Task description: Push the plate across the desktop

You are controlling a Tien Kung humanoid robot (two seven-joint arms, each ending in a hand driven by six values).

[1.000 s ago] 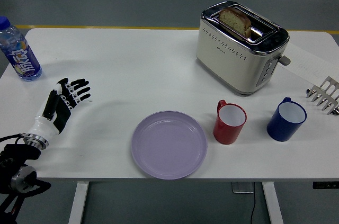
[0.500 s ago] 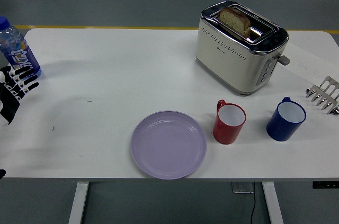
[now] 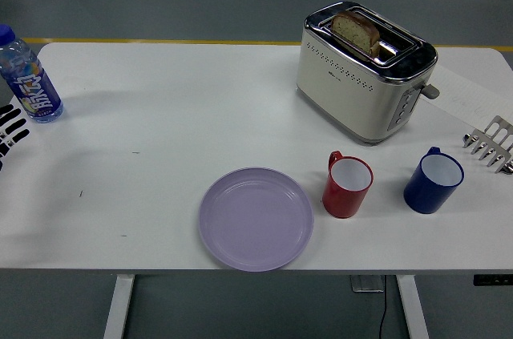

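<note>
One lilac plate (image 3: 256,219), round and shallow with nothing on it, lying flat near the white table's (image 3: 184,123) front edge, just left of a red mug (image 3: 348,185) and apart from it, with a blue mug (image 3: 433,181) further right and a toaster (image 3: 365,69) holding bread behind. Since a second ago, plate unmoved, while the left hand (image 3: 10,132) has pulled back from well over the table to its left edge, just below a water bottle (image 3: 29,76). Only black-and-white fingertips showing at the picture's edge, stretched out side by side, gripping nothing, well apart from the plate.
</note>
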